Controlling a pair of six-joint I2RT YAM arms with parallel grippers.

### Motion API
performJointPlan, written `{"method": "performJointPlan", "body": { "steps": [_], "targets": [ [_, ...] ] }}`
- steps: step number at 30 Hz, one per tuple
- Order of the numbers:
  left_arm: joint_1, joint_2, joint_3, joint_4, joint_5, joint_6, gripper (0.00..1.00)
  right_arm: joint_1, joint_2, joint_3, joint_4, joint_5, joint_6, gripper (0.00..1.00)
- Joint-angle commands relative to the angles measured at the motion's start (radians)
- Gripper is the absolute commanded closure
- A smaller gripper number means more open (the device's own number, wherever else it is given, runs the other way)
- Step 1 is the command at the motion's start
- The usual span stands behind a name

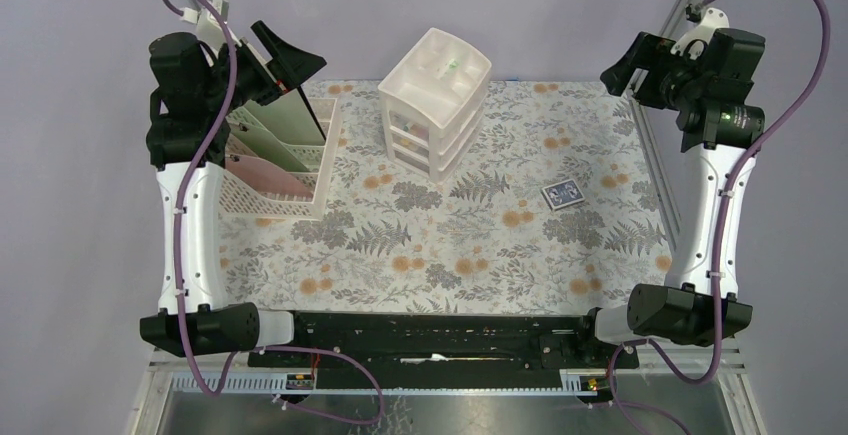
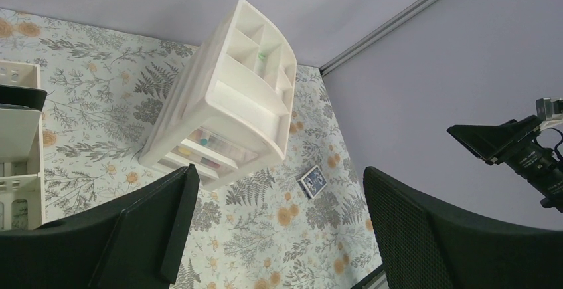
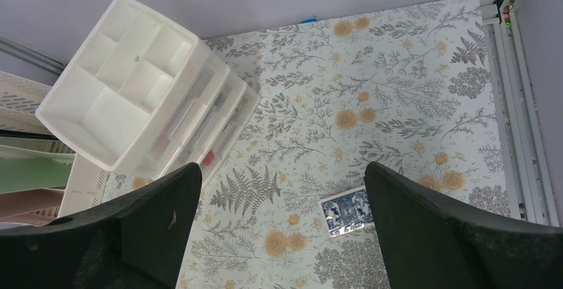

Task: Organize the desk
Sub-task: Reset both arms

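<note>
Both arms hang raised over the desk [image 1: 480, 255], whose fern-and-flower cloth carries a white drawer unit [image 1: 435, 110] toward its far edge, set at an angle. Seen from overhead, the left gripper [image 1: 300, 80] hovers left of the drawer unit, above a cream lattice file rack [image 1: 285, 170] that holds green and pink folders. The right gripper [image 1: 625, 70] hovers well to the unit's right, over the metal rail [image 1: 660, 185]. Both stand with fingers spread wide and nothing between them. All three cameras look down into the drawer unit's divided top tray, where a small green item sits in one compartment, and they show coloured contents through the translucent drawer fronts. The left wrist view also catches the other arm's gripper at its right margin. A blue patterned card box [image 1: 563, 194] lies flat on the cloth to the unit's right and nearer the arms, well apart from it. The widest run of bare cloth lies on the unit's near side.
</note>
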Motion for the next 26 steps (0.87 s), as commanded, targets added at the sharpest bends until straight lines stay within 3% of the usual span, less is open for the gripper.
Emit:
{"method": "performJointPlan", "body": {
  "steps": [1,26],
  "targets": [
    [0.001,-0.018,-0.013,0.053,0.029,-0.011,0.01,-0.001,-0.041,-0.008,0.059,0.008,0.009,0.0],
    [0.001,-0.057,-0.096,0.079,0.058,-0.037,0.01,-0.001,-0.088,-0.085,0.076,0.024,-0.001,0.0]
  ]
}}
